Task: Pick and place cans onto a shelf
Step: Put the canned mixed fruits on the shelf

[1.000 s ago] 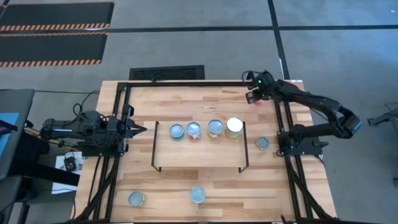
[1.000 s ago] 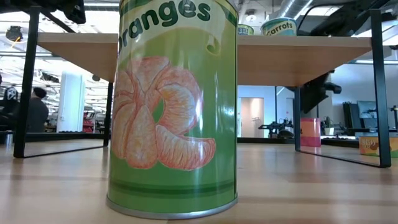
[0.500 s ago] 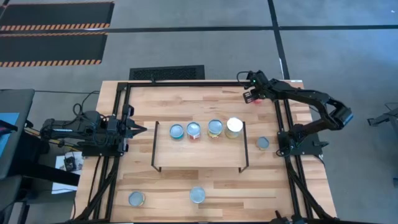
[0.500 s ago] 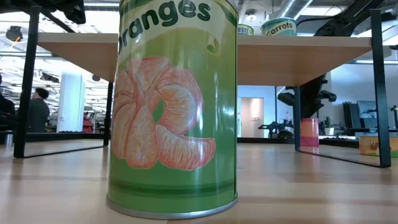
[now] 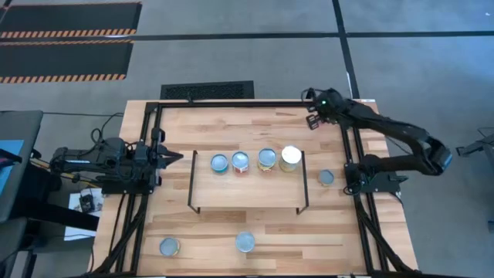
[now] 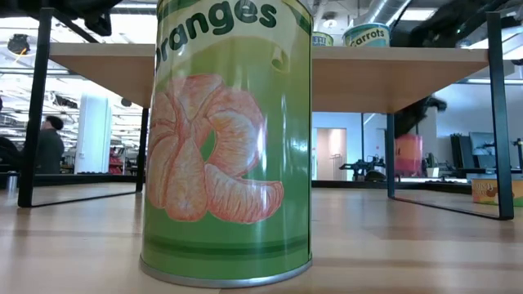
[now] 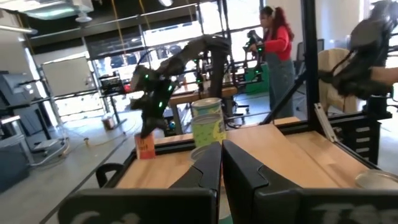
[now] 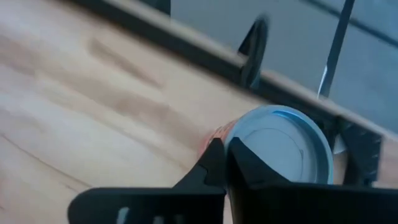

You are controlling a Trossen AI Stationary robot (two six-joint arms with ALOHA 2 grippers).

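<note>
Butcher-block table [image 5: 231,123] with a black frame carries everything. The light-wood shelf [image 5: 247,191] on black wire legs stands at its middle. Both dark arms reach in from the sides. The left gripper [image 5: 176,160] waits over the left edge with its fingers pressed together. The right gripper [image 5: 315,120] is at the far right corner, also closed.

In the right wrist view its fingers [image 8: 239,165] meet with no gap. The silver lid of the orange-red can [image 8: 283,146] lies just behind them. Whether they touch that can I cannot tell.

Four cans [image 5: 255,161] stand in a row along the shelf's far edge. A blue-topped can [image 5: 326,177] sits on the table just beside the shelf's right end. A green oranges can [image 6: 229,139] stands near the near edge of the table. One more can [image 5: 169,246] sits by the near left corner.
</note>
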